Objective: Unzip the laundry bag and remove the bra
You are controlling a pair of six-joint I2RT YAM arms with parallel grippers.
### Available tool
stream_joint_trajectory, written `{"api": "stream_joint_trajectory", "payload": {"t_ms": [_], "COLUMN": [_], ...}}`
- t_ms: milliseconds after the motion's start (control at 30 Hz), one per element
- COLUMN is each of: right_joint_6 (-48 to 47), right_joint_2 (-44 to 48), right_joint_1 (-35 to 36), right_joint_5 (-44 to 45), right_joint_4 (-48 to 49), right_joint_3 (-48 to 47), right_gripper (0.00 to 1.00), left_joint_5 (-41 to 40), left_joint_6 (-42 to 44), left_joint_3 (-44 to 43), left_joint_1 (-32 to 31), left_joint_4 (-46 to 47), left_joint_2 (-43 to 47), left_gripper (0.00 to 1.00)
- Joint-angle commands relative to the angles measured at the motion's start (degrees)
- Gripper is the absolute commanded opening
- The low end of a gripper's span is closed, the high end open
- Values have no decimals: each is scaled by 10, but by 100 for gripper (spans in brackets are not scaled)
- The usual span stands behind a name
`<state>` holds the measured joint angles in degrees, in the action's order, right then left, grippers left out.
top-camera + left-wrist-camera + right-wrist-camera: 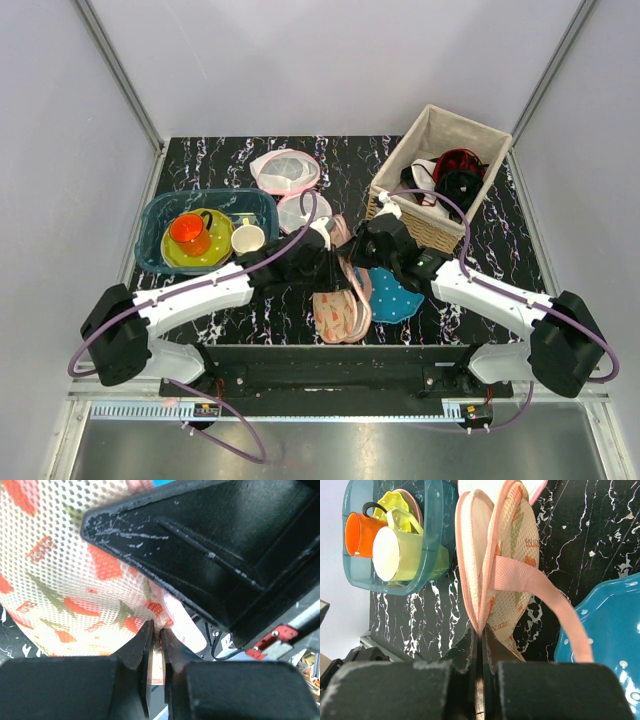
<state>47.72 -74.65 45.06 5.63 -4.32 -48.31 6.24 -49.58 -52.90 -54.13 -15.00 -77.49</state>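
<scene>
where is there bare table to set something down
Bare tabletop shows between the white mesh bags and the wicker basket, and behind the blue bin at far left. The centre is crowded by the laundry bag and blue pouch.

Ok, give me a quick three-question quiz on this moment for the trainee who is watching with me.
1. True or false: the left fingers and the right fingers are both shut on the laundry bag.
2. What does the blue tub hold? A: mugs. B: garments. C: mesh bags.
3. Fill in: in the top view, the blue polka-dot pouch lies to the ___ of the laundry bag.
Key: 1 true; 2 A; 3 right.
</scene>
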Motion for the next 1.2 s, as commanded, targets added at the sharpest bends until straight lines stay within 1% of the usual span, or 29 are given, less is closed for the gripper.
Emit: {"api": "stream_joint_trajectory", "payload": {"t_ms": [0, 33, 67, 100, 133, 167, 200, 233, 267, 300, 333, 433, 467, 567, 633, 667, 700, 767, 800, 833, 867, 933, 1000, 1067, 1100, 1167], "right_joint_6": [3, 2, -1, -13, -18, -22, -30, -38, -46, -65, -78, -121, -128, -135, -129, -123, -117, -102, -98, -96, -97, -99, -110, -124, -128, -136], "right_joint_2": [17, 17, 16, 18, 22, 26, 33, 51, 63, 74, 96, 116, 115, 96, 70, 58, 34, 6, -22, -33, -44, -69, -95, -114, -134, -152], "right_joint_1": [1, 1, 1, 1, 1, 2, 1, 1, 0, 0, -1, -1, -1, -1, 0, 1, 3, 6, 11, 13, 13, 13, 15, 15, 16, 18], "right_joint_5": [24, 25, 25, 20, 21, 26, 41, 52, 61, 88, 98, 108, 103, 72, 41, 5, -13, -54, -55, -70, -73, -83, -98, -131, -138, -141], "right_joint_4": [11, 10, 11, 7, 3, -4, -18, -24, -32, -57, -67, -99, -106, -121, -125, -117, -112, -92, -83, -51, -39, -18, -10, -8, -7, -10], "right_joint_3": [-13, -12, -12, -13, -16, -18, -18, -16, -18, -22, -32, -67, -75, -81, -69, -62, -50, -37, -22, -10, 0, 17, 17, 11, 3, -4], "right_gripper": [0, 0, 0, 22, 41, 59, 73, 90, 93, 97, 98, 96, 92, 93, 93, 92, 91, 87, 84, 82, 79, 77, 77, 77, 79, 78], "left_joint_5": [-25, -25, -21, -20, -18, -18, -13, -11, -13, -12, -8, -4, -5, -22, -39, -41, -42, -41, -39, -40, -42, -39, -36, -33, -31, -26], "left_joint_6": [-5, -6, -5, -6, -7, -9, -10, -14, -16, -17, -16, -12, -10, -8, -10, -11, -13, -22, -22, -21, -21, -23, -25, -25, -24, -23], "left_joint_3": [15, 18, 24, 28, 31, 39, 44, 51, 62, 68, 75, 104, 110, 139, 169, 177, 198, 219, 236, 242, 244, 254, 261, 264, 264, 262], "left_joint_1": [1, 1, 1, 1, 1, 1, 2, 2, 3, 5, 7, 21, 29, 46, 60, 67, 73, 89, 94, 104, 110, 124, 126, 127, 127, 128], "left_joint_4": [16, 15, 14, 14, 10, 10, 11, 14, 13, 12, 18, 12, 7, -16, -31, -38, -45, -43, -38, -42, -46, -55, -54, -54, -51, -48], "left_joint_2": [42, 53, 59, 65, 74, 82, 88, 96, 115, 124, 136, 176, 184, 230, 262, 275, 282, 298, 313, 321, 329, 349, 356, 356, 353, 343], "left_gripper": [4, 0, 0, 0, 0, 0, 0, 0, 0, 0, 0, 0, 0, 0, 0, 0, 0, 0, 0, 0, 0, 0, 0, 0, 0, 0]}}
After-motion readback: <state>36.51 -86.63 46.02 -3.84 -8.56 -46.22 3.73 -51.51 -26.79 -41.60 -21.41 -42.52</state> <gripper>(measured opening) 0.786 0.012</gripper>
